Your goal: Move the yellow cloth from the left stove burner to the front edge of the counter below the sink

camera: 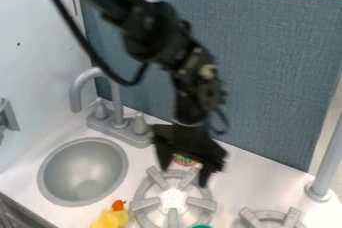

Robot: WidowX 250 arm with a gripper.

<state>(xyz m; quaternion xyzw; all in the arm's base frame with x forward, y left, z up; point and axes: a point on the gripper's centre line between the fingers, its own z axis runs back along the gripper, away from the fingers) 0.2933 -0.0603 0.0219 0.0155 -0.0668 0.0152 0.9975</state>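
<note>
- Right now I have the gripper (184,176) over the far side of the left burner (173,199), with the faucet (115,97) to its left.
- The jaws stand well apart, one on the left and the other on the right, and I see nothing clamped between them.
- In the gap shows part of a round, labelled thing (184,161), at the far edge of the burner; whether either jaw touches it, I can't make out.
- To work cleanly here, I'd judge it best to keep that gap centred on the labelled thing, so neither jaw nudges it sideways.
- The burner's raised spokes look like the main snag: I'd want the right jaw clear of them, and I'd make any lowering slow and straight.
- From my seat the overlap hides the true depth, so I'd trust small corrections over one bold move.
- As for direction, a curved, printed patch of the labelled thing faces near; the gripper covers too much of the rest for me to name its long axis or say whether it stands or lies.
- The duck (113,218) is on the counter (234,187), near and left of the burner and on the near side of the sink (83,164); its orange beak is at the far right of its visible part, and its yellow body spreads nearward from there.
</note>
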